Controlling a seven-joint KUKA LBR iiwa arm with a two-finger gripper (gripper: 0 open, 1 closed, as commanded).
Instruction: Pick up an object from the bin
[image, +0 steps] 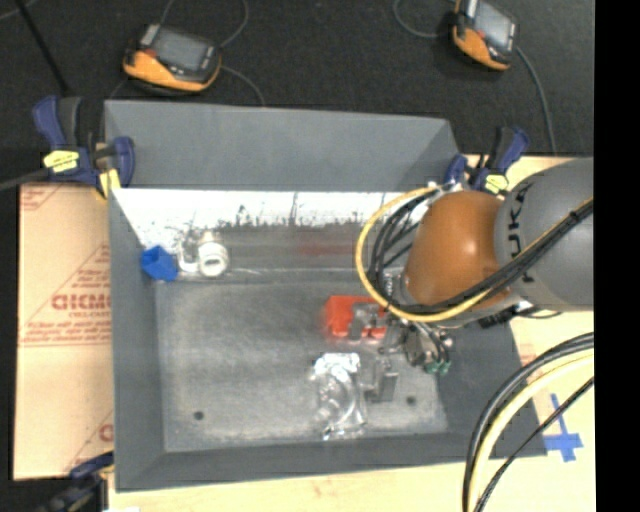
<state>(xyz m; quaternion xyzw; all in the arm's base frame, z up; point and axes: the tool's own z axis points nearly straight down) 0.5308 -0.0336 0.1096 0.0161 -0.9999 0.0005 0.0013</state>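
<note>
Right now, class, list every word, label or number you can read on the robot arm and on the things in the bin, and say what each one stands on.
"UK": dark letters on the arm's grey link; the rest of the word is hidden.
On the blue block, white ring, red thing and crumpled clear wrapper: no text to read.
</note>
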